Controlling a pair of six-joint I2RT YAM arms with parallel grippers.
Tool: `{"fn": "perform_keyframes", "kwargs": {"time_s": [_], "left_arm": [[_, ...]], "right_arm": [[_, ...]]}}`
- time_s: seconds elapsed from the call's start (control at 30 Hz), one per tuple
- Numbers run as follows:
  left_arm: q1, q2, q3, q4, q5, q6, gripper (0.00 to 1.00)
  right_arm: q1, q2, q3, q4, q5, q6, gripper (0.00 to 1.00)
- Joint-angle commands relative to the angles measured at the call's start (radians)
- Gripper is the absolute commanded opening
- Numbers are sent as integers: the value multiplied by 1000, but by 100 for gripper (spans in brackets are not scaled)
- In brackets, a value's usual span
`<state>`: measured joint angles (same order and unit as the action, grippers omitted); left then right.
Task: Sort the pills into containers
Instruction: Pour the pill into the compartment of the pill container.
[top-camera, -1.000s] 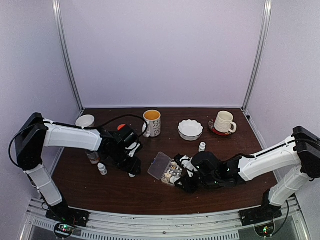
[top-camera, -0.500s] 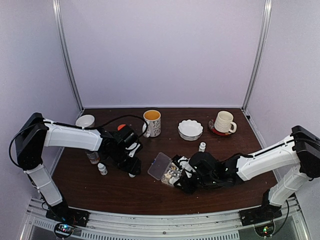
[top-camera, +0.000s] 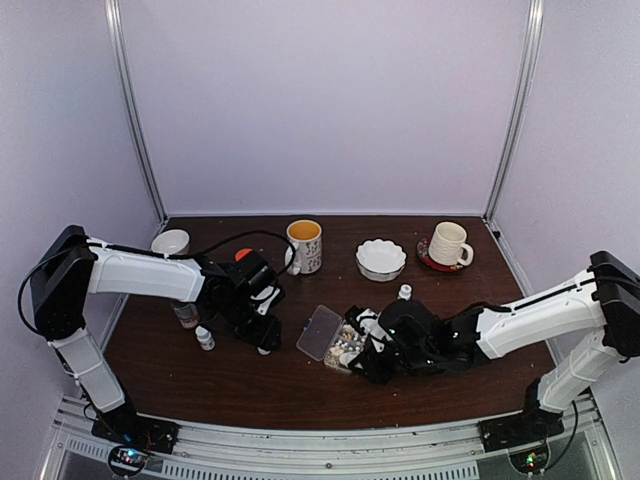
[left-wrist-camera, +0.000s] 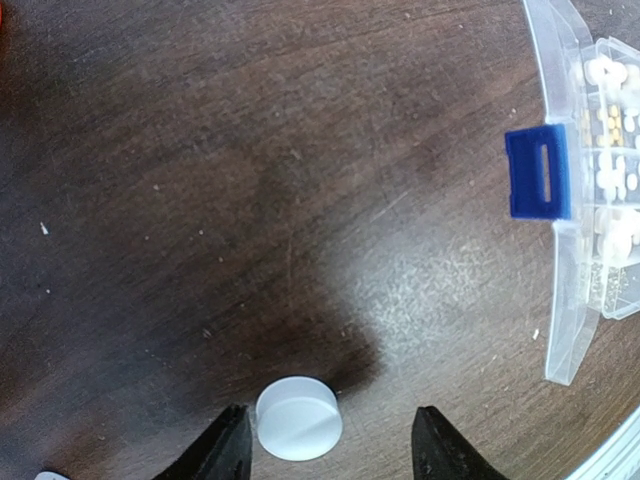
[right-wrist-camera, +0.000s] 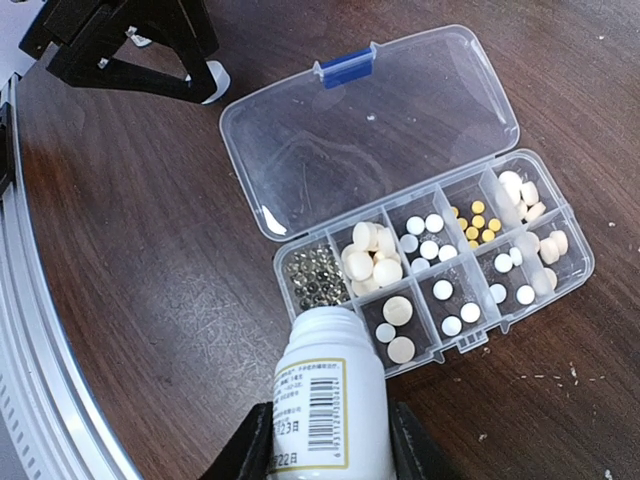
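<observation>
A robot test booth in a lab: plain pale walls (top-camera: 320, 100) on three sides, metal corner posts (top-camera: 135, 110), and a metal rail (top-camera: 300, 445) behind the fingers (left-wrist-camera: 232, 450). The dark wooden table (top-camera: 200, 385) holds staged household props, a mug (top-camera: 304, 246) and a white bowl (top-camera: 381, 258), well beyond those fingers.

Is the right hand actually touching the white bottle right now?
Touching. The right wrist view shows the right hand closed on the white bottle, pressed flush against both its sides with no gap.

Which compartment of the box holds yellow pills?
The compartment in the lid-side row, second from the end opposite the grey beads; the others hold white pills or those beads.
</observation>
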<state>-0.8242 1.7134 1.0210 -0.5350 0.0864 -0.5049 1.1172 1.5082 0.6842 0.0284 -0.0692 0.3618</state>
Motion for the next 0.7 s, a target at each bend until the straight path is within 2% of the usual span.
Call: {"fn": "perform_keyframes", "kwargs": {"time_s": [0.0,0.13,0.3,0.4,0.5,0.67], "left_arm": [[6,13,8,-6,6,19,58],[5,15,11,-10,7,20,58],[5,19,14,-10,7,21,58],[5,19,13,-10,7,21,58],[5,17,11,-10,5,19,58],[5,16,11,0,8,17,58]], "right_arm": [[7,-31,35,-34,27,-15,0],[7,-3,100,-147,21,-25,0],[7,-3,96,-140,20,-28,0],[7,-14,45,-80,21,-24,0],[7,-46,-49,49,16,0,0],[6,-27,-93,142,2,5,0]]}}
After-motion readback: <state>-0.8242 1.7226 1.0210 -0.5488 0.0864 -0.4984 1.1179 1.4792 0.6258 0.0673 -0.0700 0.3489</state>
